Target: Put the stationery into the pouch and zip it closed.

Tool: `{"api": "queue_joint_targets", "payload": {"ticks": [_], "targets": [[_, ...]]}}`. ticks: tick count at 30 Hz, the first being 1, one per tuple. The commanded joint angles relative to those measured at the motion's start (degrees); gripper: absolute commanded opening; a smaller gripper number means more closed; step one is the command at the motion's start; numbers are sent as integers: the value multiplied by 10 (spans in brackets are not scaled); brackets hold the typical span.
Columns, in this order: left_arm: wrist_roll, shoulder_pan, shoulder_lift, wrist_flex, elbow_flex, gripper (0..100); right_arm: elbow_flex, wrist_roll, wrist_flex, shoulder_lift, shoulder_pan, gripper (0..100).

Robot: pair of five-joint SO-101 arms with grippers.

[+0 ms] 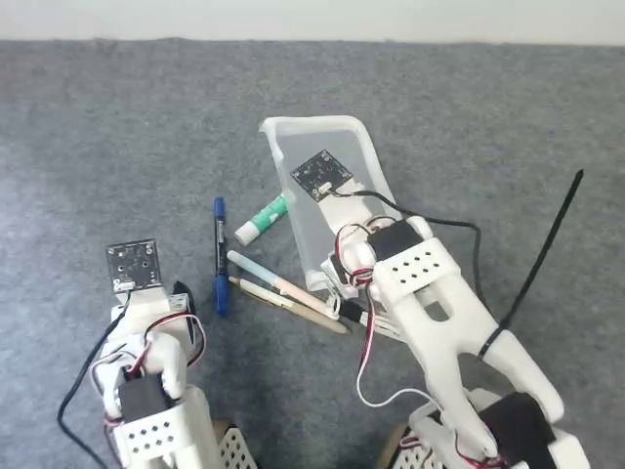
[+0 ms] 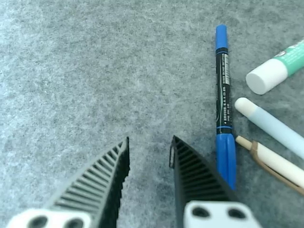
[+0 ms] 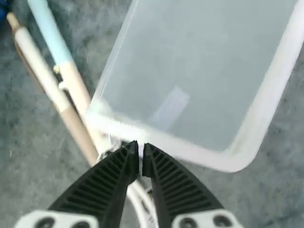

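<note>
A clear plastic pouch [image 1: 317, 200] lies mid-table with its near end towards the right arm. My right gripper [image 1: 344, 295] is at that end; in the right wrist view its fingers [image 3: 139, 148] are shut just over the white zipper edge of the pouch [image 3: 204, 71]. To the pouch's left lie a blue marker [image 1: 220, 256], a green-and-white glue stick [image 1: 264, 221], a light blue pen [image 1: 266, 273] and a beige pen [image 1: 291, 301]. My left gripper [image 2: 150, 141] hangs open over bare carpet beside the marker [image 2: 223, 95], holding nothing.
Grey carpet covers the table. The two pens [image 3: 50, 45] lie right against the pouch's near corner, close to my right gripper. A black cable [image 1: 459, 230] runs from the right arm's camera across the pouch.
</note>
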Motion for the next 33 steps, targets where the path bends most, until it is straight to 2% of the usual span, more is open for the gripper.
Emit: {"api": "queue_joint_targets", "payload": {"ticks": [1, 5, 12, 20, 23, 33], "targets": [[-4, -2, -11, -13, -12, 134, -32, -5, 47, -6, -36, 91], [-4, -2, -11, -13, -12, 134, -30, -5, 73, 1, -58, 123], [-4, -2, -11, -13, -12, 134, 20, -4, 29, 1, -87, 123], [-4, -2, -11, -13, -12, 134, 53, 1, -10, 3, -80, 128], [-4, -2, -11, -13, -12, 134, 54, 25, -12, 5, -75, 128], [-4, -2, -11, -13, -12, 134, 24, 36, -44, 117, -51, 128]]}}
